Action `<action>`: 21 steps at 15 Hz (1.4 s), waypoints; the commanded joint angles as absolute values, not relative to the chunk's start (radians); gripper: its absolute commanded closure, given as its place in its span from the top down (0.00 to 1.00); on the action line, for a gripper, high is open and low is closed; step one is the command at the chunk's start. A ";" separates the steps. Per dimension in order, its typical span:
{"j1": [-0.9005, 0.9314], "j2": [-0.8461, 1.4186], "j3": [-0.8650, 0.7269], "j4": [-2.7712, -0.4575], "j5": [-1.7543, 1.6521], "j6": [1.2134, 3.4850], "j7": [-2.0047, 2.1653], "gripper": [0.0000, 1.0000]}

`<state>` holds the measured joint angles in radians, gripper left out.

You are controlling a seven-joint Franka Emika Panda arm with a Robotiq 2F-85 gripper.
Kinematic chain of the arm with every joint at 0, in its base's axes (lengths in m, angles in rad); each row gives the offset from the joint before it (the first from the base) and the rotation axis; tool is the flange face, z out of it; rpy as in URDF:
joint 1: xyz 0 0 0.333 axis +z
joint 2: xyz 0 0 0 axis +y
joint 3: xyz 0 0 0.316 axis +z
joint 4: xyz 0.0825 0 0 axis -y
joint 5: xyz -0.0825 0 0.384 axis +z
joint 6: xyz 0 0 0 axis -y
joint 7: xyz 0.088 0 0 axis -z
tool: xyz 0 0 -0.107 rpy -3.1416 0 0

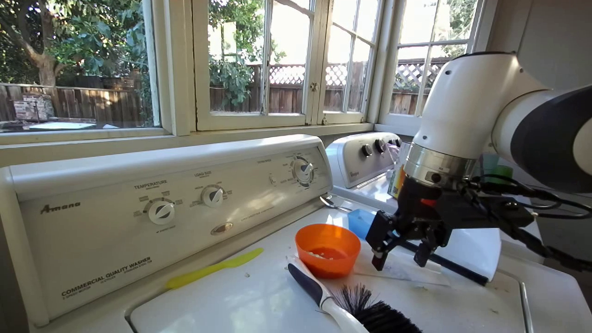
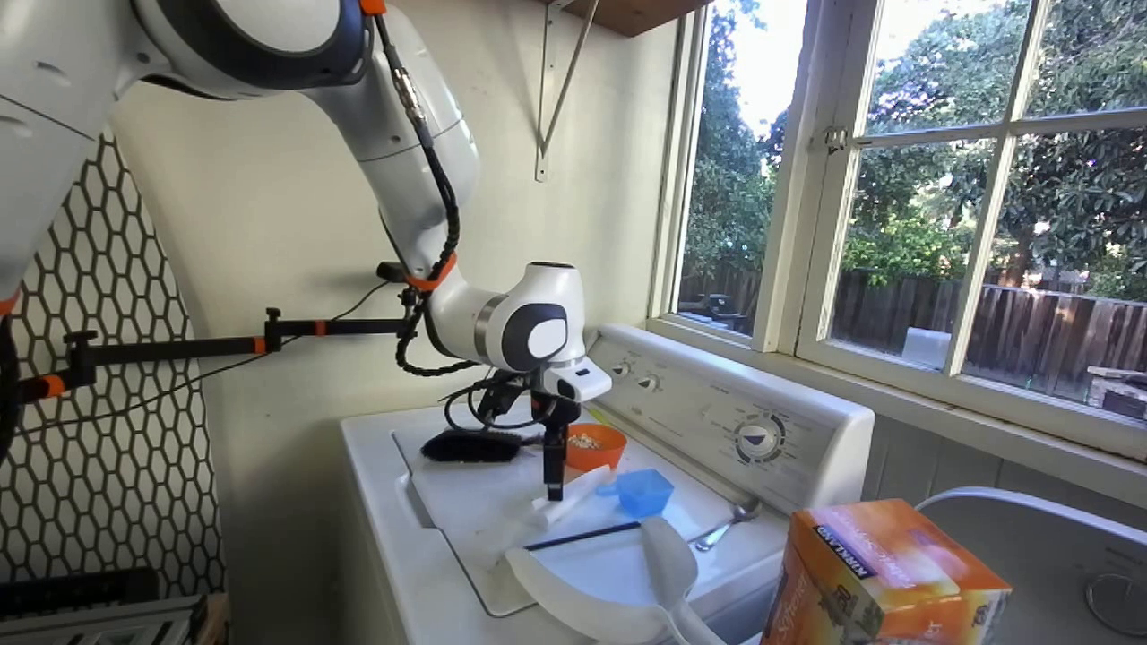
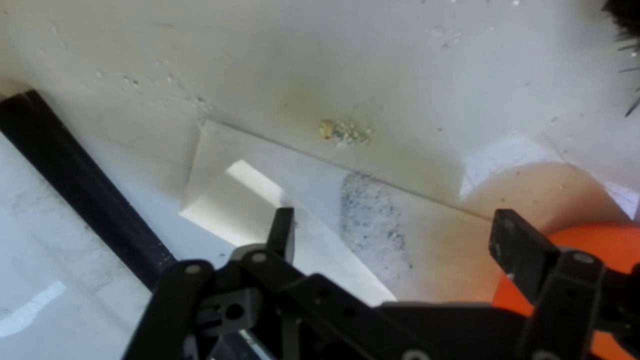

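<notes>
The pale strip [image 3: 320, 212], paper or plastic, I can't tell which, lies on the washer lid [image 1: 222, 305] just beside the orange bowl [image 1: 327, 261], on the side where the dustpan [image 2: 582, 600] is. Above it the jaws stand spread wide with nothing between them; whether a tip brushes the strip I can't make out.

It looks to me like a matter of lining up over the strip. The fingers [image 3: 283, 231] straddle it more along its length than across, so a good pinch would want the wrist [image 1: 462, 101] turned until a finger faces each long edge. The strip seems thin; I'd go down slowly, close gently and keep it level, since a patch of grey grit [image 3: 375, 215] shows on it, or through it, and could scatter. One finger is close to the bowl in the wrist view, so a little more room there would avoid a knock that spills the pale bits [image 2: 584, 442] inside.

The arm [image 2: 394, 152] arches over from above, its wrist on the dustpan side of the bowl, the jaws pointing nearly straight down.

Along the control panel [image 1: 185, 231] from the bowl, on the dustpan side, sits a blue scoop [image 2: 645, 493], with a spoon [image 2: 744, 511] beyond; away from the panel, the brush [image 2: 470, 446].
</notes>
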<state>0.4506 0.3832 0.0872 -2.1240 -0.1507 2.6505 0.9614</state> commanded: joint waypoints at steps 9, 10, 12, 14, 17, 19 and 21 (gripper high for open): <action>0.492 0.410 0.037 -2.137 -0.232 2.700 1.034 1.00; 0.493 0.414 0.036 -2.136 -0.233 2.699 1.035 1.00; 0.496 0.419 0.032 -2.134 -0.233 2.696 1.040 1.00; 0.499 0.424 0.027 -2.133 -0.233 2.693 1.047 1.00; 0.500 0.428 0.025 -2.128 -0.233 2.689 1.052 1.00; 0.500 0.431 0.025 -2.124 -0.233 2.688 1.054 1.00; 0.499 0.433 0.025 -2.121 -0.232 2.688 1.055 0.89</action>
